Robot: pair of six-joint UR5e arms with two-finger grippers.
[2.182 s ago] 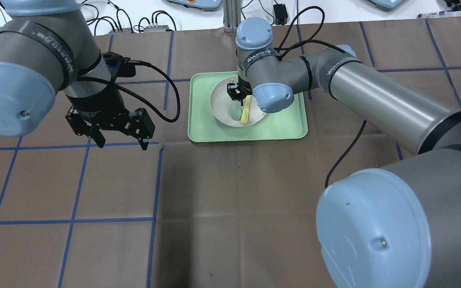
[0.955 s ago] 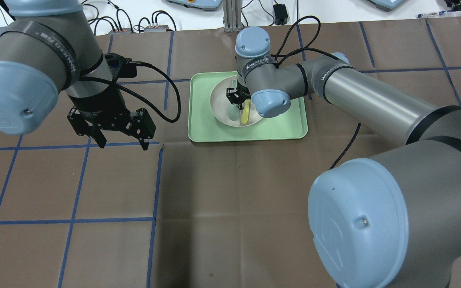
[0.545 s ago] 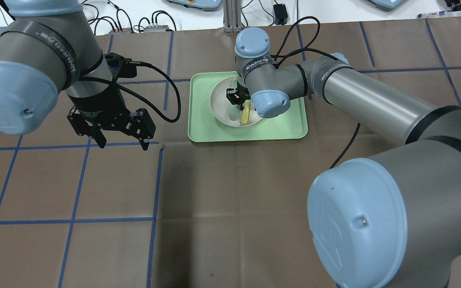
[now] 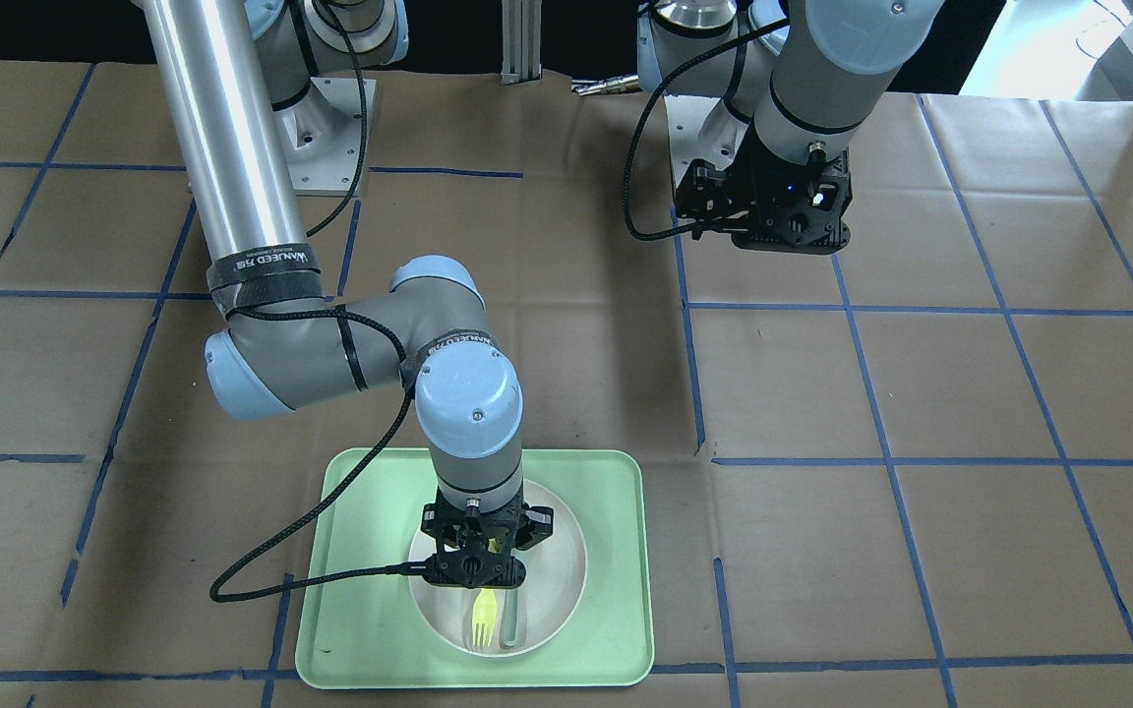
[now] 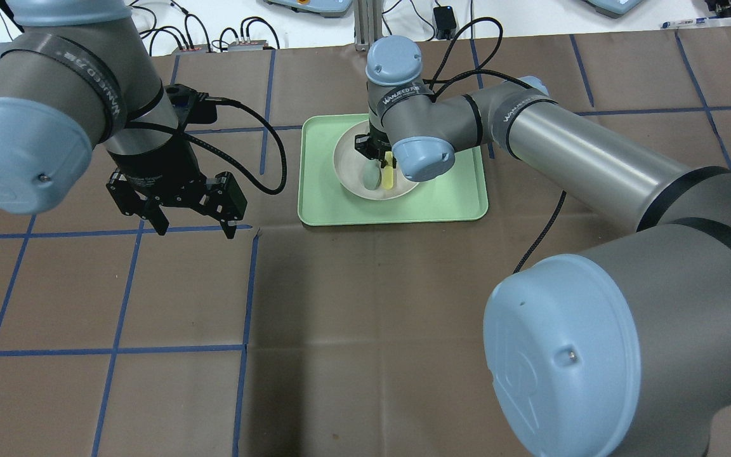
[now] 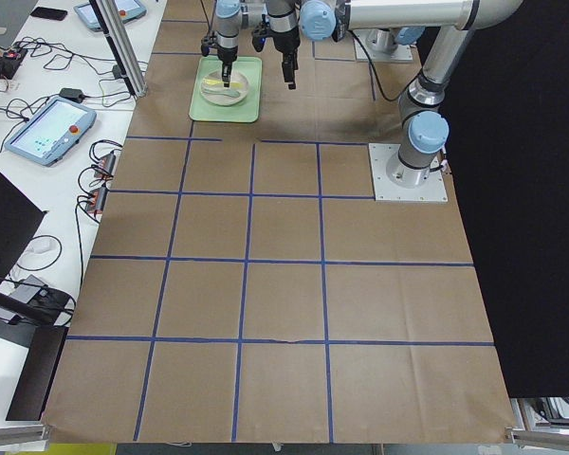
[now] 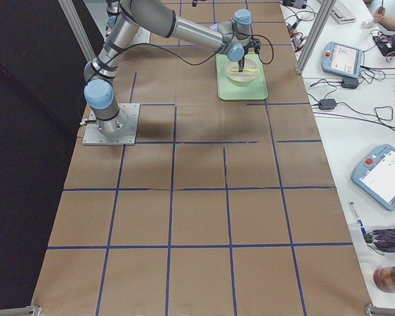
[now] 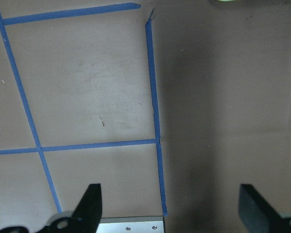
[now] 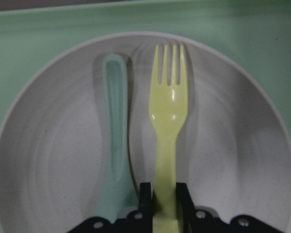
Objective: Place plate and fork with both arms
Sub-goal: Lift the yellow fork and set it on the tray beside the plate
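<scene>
Honestly, what worries me is the grey-green spoon (image 9: 115,126): it lies in the plate (image 9: 233,145) just beside the yellow fork (image 9: 169,107), and its bowl sits right against one finger of the right hand (image 9: 163,196). That hand is clamped partway along the fork's handle, tines pointing away from it over the plate. If it lifts or swings sideways, I reckon the finger could nudge the spoon, drag it up the rim or flick it onto the mint-green tray (image 5: 454,197). The fork might also droop and catch its tines on the raised rim, shoving the plate across the tray. I can't tell whether the fork is clear of the plate or resting on it. The left hand (image 5: 195,230) hangs spread wide and holding nothing over bare desk (image 5: 365,317), well apart from the tray. When it goes for the plate, any tilt could send the spoon sliding out. By my count: one plate, one fork, one spoon, one tray, two arms with one hand each.
</scene>
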